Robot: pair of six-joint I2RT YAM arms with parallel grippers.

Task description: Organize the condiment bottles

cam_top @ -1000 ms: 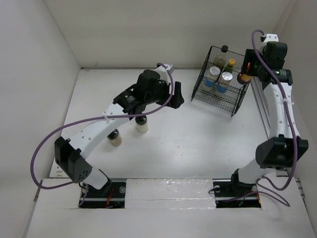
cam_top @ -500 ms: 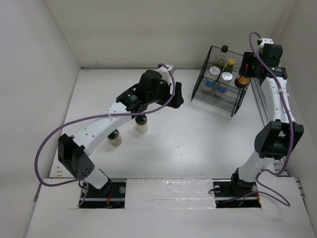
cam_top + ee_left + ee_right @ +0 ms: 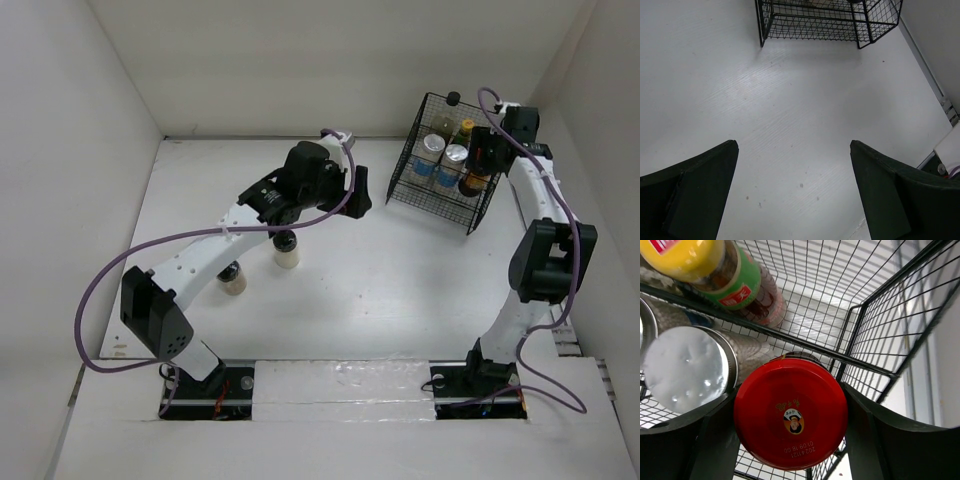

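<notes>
My right gripper [image 3: 484, 158] is shut on the red-lidded jar [image 3: 477, 181] and holds it inside the right end of the black wire basket [image 3: 418, 190]. In the right wrist view my fingers clamp the red lid [image 3: 791, 412], next to a silver-lidded jar [image 3: 685, 370] and the yellow-capped green-red bottle [image 3: 715, 265]. The basket also holds two silver-lidded jars [image 3: 433, 144] [image 3: 456, 154], the yellow-capped bottle [image 3: 467, 127] and the tall black-capped bottle [image 3: 453, 99]. Two black-capped beige jars [image 3: 287, 250] [image 3: 233, 280] stand on the table under the left arm. My left gripper [image 3: 360, 190] is open and empty above the table.
The white table [image 3: 370, 270] is walled on three sides. The basket stands at the back right, close to the right wall. Its near corner shows at the top of the left wrist view [image 3: 815, 22].
My right gripper has carried the red-lidded jar left and down from above the basket into its right end. The left arm has barely moved.
</notes>
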